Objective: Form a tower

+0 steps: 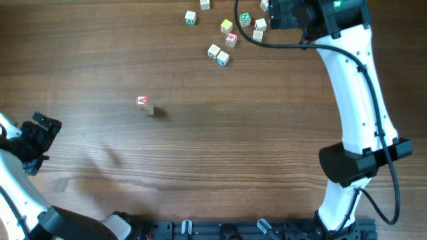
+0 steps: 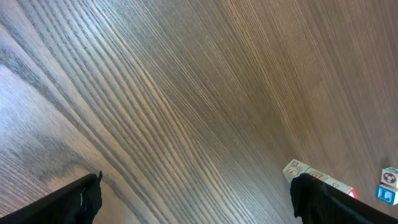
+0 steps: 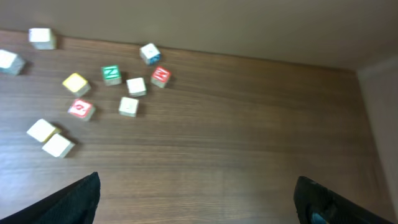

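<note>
The tower (image 1: 141, 101) is a short stack of tiny letter cubes left of the table's middle; its top face is white with a red mark, and a pale cube shows beneath. My left gripper (image 1: 41, 131) is open near the left edge, well away from the stack. In the left wrist view the left gripper (image 2: 196, 202) has bare wood between its fingers, and pale letter cubes (image 2: 298, 170) peek out beside the right finger. My right gripper (image 1: 279, 13) hovers open at the far right by the loose cubes. The right wrist view shows the right gripper (image 3: 196, 199) holding nothing.
Several loose letter cubes (image 1: 227, 37) lie scattered at the far edge, among them a yellow one (image 3: 76, 83), a green one (image 3: 111, 74) and red ones (image 3: 81, 109). The table's far edge (image 3: 249, 57) runs just behind them. The right arm (image 1: 357, 100) spans the right side.
</note>
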`<state>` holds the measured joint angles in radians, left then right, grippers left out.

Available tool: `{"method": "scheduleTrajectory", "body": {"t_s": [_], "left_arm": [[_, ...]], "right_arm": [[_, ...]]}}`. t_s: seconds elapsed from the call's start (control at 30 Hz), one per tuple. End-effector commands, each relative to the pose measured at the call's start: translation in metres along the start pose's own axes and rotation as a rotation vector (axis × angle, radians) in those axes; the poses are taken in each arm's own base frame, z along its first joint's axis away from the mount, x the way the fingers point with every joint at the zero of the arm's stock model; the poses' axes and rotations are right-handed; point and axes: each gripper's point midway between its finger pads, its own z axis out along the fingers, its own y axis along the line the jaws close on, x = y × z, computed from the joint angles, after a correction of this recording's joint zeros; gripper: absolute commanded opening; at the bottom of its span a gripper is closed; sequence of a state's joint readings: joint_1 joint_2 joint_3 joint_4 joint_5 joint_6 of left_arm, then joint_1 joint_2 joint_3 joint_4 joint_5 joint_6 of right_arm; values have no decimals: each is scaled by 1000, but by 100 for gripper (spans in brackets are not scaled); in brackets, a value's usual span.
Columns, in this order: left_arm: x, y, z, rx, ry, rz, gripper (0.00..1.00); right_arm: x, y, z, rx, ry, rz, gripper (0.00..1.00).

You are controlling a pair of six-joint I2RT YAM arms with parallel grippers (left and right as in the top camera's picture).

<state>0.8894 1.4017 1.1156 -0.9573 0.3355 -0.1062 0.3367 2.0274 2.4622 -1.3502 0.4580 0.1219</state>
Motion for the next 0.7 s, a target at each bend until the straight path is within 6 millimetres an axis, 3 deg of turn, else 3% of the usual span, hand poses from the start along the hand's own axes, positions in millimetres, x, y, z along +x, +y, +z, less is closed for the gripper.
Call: {"method": "scheduleTrajectory", "body": {"t_s": [0.0, 0.1, 0.17, 0.23, 0.27, 0.3, 0.43, 0.47, 0.57, 0.67], "left_arm": [[-3, -1, -1, 11, -4, 17, 100], [-3, -1, -1, 11, -4, 17, 100], [-3, -1, -1, 11, -4, 17, 100], [-3, -1, -1, 11, -4, 17, 100], [-3, -1, -1, 11, -4, 17, 100], [-3, -1, -1, 11, -4, 17, 100], [-3, -1, -1, 11, -5, 17, 100], [-3, -1, -1, 11, -5, 17, 100], [-3, -1, -1, 11, -4, 17, 100], [-3, -1, -1, 11, -4, 17, 100]], "right_arm": [[1, -16, 9, 52, 14, 50, 100], [0, -14, 4, 17, 6, 57, 100], [-7, -17, -27, -51, -49, 85, 100], [-14, -37, -71, -61, -134, 122, 100], [-15, -59, -117, -67, -225, 115, 100], [-15, -69, -139, -69, -269, 112, 100], [-5, -118, -264, -130, -583, 159, 100], [1, -123, -282, -147, -641, 150, 100], [34, -131, -309, -218, -846, 188, 100], [76, -128, -290, -211, -987, 216, 100]]}}
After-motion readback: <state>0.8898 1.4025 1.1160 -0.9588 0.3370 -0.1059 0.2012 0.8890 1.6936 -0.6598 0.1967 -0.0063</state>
